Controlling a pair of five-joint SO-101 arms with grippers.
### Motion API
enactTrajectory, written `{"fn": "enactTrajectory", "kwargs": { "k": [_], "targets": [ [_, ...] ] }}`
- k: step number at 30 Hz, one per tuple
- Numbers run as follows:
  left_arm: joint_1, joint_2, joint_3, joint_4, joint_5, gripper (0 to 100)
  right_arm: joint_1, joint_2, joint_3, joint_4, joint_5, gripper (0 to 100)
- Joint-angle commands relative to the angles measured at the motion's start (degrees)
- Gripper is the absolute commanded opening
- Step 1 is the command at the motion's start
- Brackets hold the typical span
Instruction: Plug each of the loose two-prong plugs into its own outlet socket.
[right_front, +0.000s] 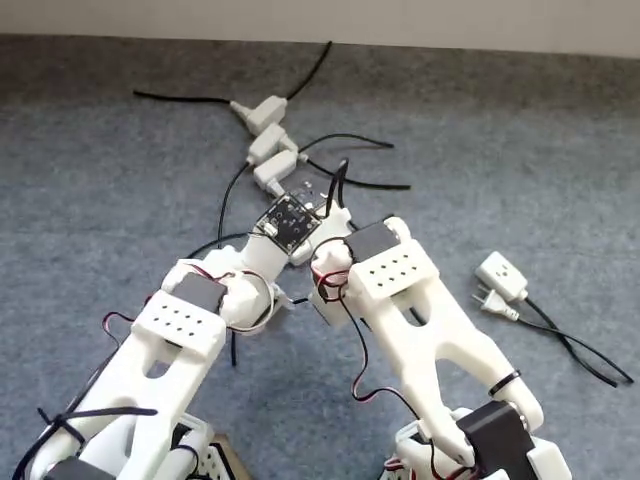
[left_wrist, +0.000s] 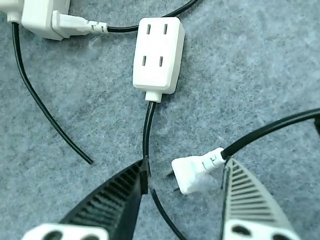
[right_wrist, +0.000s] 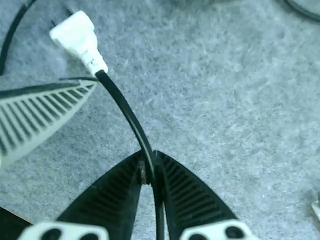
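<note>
A loose white two-prong plug (left_wrist: 192, 172) hangs above the grey carpet between the fingers of my open left gripper (left_wrist: 186, 167), its prongs pointing toward the black finger (left_wrist: 115, 200). Just beyond it sits a white outlet block (left_wrist: 157, 52) with two free pairs of slots. My right gripper (right_wrist: 150, 157) is shut on that plug's black cable (right_wrist: 125, 112), a short way behind the plug (right_wrist: 77, 35). In the high view both arms meet beside the chain of white outlet blocks (right_front: 275, 172). A second loose plug (right_front: 495, 303) lies next to another outlet (right_front: 500, 273) at the right.
Another outlet block (left_wrist: 45, 17) has a plug seated in it. Black cables (right_front: 350, 140) loop around the blocks, and a cut cable end (left_wrist: 90, 161) lies near the left gripper. Open carpet spreads to the left and the far right.
</note>
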Motion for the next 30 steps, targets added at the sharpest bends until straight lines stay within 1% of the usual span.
{"fn": "enactTrajectory", "kwargs": {
  "k": [1,4,7,9,11,14,16,20,25,27,30],
  "targets": [
    [0.7,1.5,-0.7,-0.1,0.4,24,-0.7,-1.1,-0.4,-0.8,-0.1,0.8],
    [2.9,-0.3,-1.0,4.7,0.2,24,-0.7,-1.0,-0.4,-0.9,-0.1,0.8],
    [5.0,-7.7,-0.7,9.8,-0.4,24,-0.6,-0.8,-0.2,-2.2,-0.1,0.8],
    [6.0,-14.1,0.2,13.2,-4.0,24,0.0,-0.7,-0.2,-2.4,-0.1,0.8],
    [6.6,-19.7,2.6,14.7,-8.4,24,1.0,-0.7,-0.2,-2.4,-0.1,0.8],
    [6.7,-24.9,7.5,14.3,-13.0,24,2.2,-0.7,-0.2,-2.4,-0.1,0.8],
    [6.6,-24.9,9.5,12.7,-14.9,24,2.5,-0.7,-0.2,-2.4,-0.1,0.8],
    [6.5,-21.2,11.8,6.0,-15.0,24,2.5,-0.7,-0.2,-2.4,-0.1,0.8],
    [6.8,-13.6,11.7,-0.4,-15.0,24,2.4,-0.7,-0.2,-2.4,-0.1,0.8],
    [6.8,-11.3,11.6,-1.8,-15.0,24,2.3,-0.7,-0.2,-2.4,-0.1,0.8],
    [6.8,-8.9,9.7,-1.5,-15.0,24,2.2,-1.0,-0.2,-2.4,-0.1,0.8]
  ]
}}
